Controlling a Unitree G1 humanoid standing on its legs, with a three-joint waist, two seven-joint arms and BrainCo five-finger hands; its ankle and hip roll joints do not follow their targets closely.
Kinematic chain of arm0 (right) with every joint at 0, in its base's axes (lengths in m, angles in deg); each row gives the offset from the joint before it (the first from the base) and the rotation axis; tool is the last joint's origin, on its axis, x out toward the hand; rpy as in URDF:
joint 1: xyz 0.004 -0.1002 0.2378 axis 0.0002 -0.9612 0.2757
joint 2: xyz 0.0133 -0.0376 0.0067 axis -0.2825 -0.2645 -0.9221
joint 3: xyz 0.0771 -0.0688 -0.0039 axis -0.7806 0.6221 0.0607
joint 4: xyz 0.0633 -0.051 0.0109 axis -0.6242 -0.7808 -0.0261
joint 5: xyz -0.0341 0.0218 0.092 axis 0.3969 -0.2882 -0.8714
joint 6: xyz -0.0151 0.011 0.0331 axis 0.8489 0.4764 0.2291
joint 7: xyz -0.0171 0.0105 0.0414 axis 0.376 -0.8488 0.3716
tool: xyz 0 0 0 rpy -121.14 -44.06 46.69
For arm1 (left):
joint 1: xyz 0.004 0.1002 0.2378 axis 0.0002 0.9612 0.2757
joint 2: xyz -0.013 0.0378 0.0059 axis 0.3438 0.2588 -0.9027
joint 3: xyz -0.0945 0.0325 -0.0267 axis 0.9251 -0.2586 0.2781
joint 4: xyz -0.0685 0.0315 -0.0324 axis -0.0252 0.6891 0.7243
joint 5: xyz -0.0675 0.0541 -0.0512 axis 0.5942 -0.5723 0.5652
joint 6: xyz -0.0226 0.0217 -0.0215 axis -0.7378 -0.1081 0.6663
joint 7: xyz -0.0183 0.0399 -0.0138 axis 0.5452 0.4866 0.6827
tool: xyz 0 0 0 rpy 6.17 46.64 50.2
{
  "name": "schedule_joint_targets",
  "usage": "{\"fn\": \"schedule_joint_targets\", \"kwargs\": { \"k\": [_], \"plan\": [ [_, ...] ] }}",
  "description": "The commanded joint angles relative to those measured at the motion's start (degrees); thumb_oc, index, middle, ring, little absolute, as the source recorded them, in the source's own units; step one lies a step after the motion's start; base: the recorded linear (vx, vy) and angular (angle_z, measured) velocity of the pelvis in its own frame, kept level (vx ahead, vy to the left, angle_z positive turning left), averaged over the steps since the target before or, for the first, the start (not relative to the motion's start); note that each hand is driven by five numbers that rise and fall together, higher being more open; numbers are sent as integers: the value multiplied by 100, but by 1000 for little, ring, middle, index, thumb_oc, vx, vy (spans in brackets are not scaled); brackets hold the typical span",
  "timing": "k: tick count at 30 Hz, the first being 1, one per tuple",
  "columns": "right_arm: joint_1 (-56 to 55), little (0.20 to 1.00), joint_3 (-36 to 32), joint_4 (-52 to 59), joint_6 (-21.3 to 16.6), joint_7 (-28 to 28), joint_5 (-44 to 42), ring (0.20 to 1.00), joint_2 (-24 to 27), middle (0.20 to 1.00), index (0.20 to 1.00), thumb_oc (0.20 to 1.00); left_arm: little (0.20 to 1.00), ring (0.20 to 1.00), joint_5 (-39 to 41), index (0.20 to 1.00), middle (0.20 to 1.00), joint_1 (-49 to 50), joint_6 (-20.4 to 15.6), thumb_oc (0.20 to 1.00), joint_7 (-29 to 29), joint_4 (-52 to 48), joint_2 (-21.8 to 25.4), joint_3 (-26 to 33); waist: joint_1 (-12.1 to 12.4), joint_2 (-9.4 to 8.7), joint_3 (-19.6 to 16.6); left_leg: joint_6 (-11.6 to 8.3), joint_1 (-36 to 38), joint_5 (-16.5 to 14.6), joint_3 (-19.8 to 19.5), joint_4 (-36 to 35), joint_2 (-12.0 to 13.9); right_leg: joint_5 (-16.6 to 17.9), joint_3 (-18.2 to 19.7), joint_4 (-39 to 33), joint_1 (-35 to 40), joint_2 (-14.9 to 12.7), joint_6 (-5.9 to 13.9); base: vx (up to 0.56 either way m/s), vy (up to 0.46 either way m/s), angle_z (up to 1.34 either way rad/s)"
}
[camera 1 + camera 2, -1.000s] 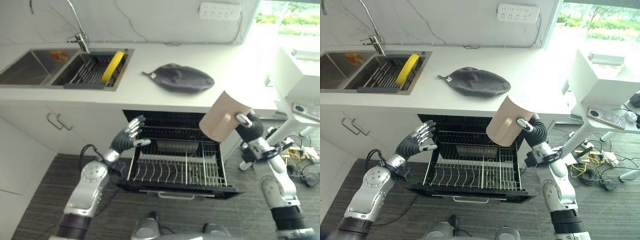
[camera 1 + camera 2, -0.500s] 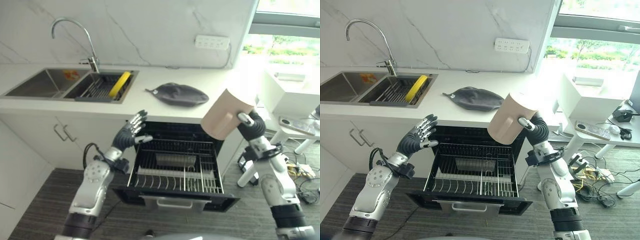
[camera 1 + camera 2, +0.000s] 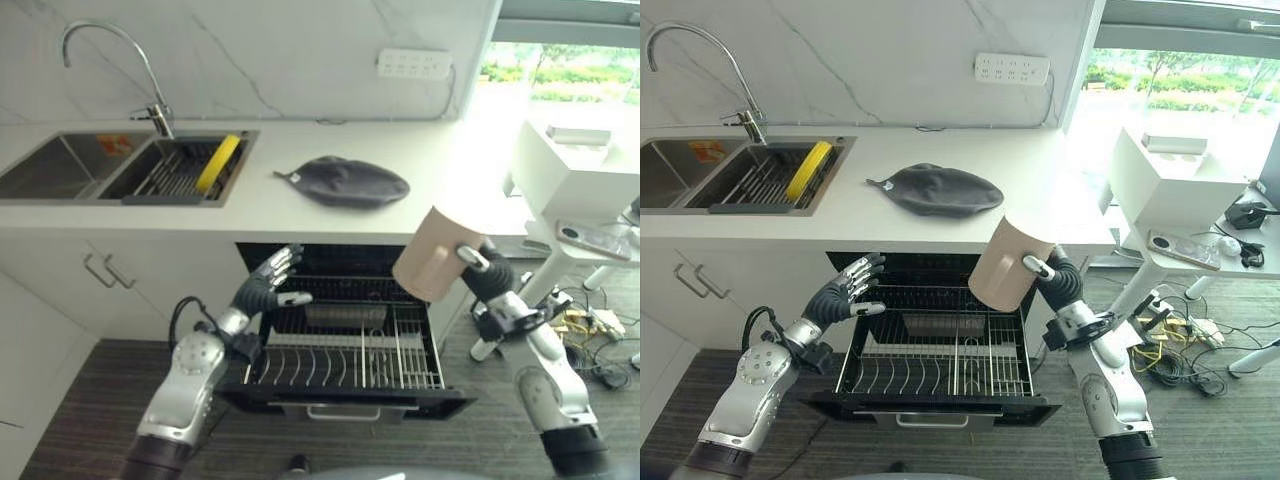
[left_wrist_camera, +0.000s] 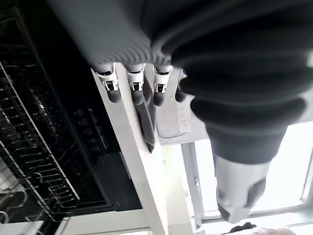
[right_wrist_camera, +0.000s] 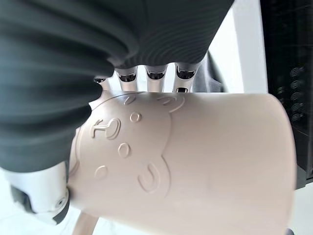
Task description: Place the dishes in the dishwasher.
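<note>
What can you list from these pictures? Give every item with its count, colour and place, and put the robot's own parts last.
Cup: one, beige, held tilted above the rack's right side.
Dishwasher rack: one, silvery wire, pulled out under the counter.
Counter: one, white, above the dishwasher.
Sink: one, steel, two basins, at the counter's left end.
Tap: one, silver, behind the sink.
Yellow dish: one, standing in the right basin.
Cloth: one, dark grey, on the counter's middle.
Socket strip: one, white, on the wall.
White box: one, right of the counter.
Left hand: silver and dark, open, at the rack's left edge.
Right hand: fingers curled round the cup.
</note>
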Motion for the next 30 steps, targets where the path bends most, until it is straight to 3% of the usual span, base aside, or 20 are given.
{"fn": "schedule_joint_targets", "kwargs": {
  "k": [1,6,8,13,17,19,23,27,29,30],
  "plan": [
    [520,200,-273,411,-221,16,-118,200,-7,200,200,200,1000,1000,-246,1000,1000,-417,-139,1000,-180,30,225,-13,35,125,448,78,372,-657,-96,265,207,-451,-2,665,-291,-78,29,0,0,0],
    [1035,200,-248,233,-464,103,-253,200,389,200,200,200,1000,1000,-479,1000,1000,-893,-280,1000,114,215,578,-176,86,161,1153,26,-802,-827,-474,1655,238,-716,201,1831,-1197,-156,-101,-182,-8,-2],
    [1373,200,-197,85,-463,109,-213,200,504,200,200,200,1000,1000,-738,1000,1000,-1181,-72,1000,358,356,771,-287,39,207,1518,40,-1329,-1021,-557,2391,233,-873,317,2540,-1715,-243,-173,-209,31,-9],
    [1644,200,-80,-155,-492,182,-242,200,550,200,200,200,1000,1000,-1008,1000,1000,-1375,487,1000,293,407,891,-481,17,286,1772,87,-1741,-1196,-662,2914,170,-1003,392,3108,-2134,-286,-244,-112,37,-2],
    [1715,200,32,-241,-370,157,-287,200,618,200,200,200,1000,1000,-1466,1000,1000,-1464,813,1000,148,519,1109,-644,-30,337,1868,106,-1781,-1203,-636,2997,153,-1009,414,3164,-2166,-288,-267,-69,53,-1],
    [1757,200,128,-373,-333,38,-315,200,683,200,200,200,1000,1000,-2184,1000,1000,-1610,1273,1000,-392,706,1383,-881,-77,371,1885,90,-1623,-1075,-485,2802,221,-950,345,2990,-2001,-280,-223,-24,49,-3],
    [1872,200,152,-426,-199,28,-348,200,760,200,200,200,1000,1000,-2976,1000,1000,-1781,1735,1000,-1258,993,1646,-1163,-121,363,1847,69,-1594,-1041,-434,2801,258,-905,346,2885,-1908,-258,-197,-3,-5,-7],
    [1916,200,264,-501,26,-41,-343,200,820,200,200,200,1000,1000,-4072,1000,1000,-1918,2200,1000,-2608,1458,1648,-1705,-232,340,1701,59,-1437,-1043,-364,2760,330,-909,353,2738,-1693,-219,-198,95,4,-3],
    [1931,200,274,-542,65,-93,-317,200,812,200,200,200,1000,1000,-4215,1000,1000,-1950,2281,1000,-2808,1604,1585,-1826,-256,337,1683,54,-1421,-1047,-348,2771,344,-910,367,2731,-1669,-211,-196,77,12,-5],
    [1953,200,288,-561,178,-129,-309,200,823,200,200,200,1000,1000,-4662,1000,1000,-1990,2410,1000,-3251,1855,1489,-1996,-295,325,1633,56,-1400,-1062,-323,2792,380,-927,378,2726,-1633,-206,-193,136,12,-7]
  ]
}}
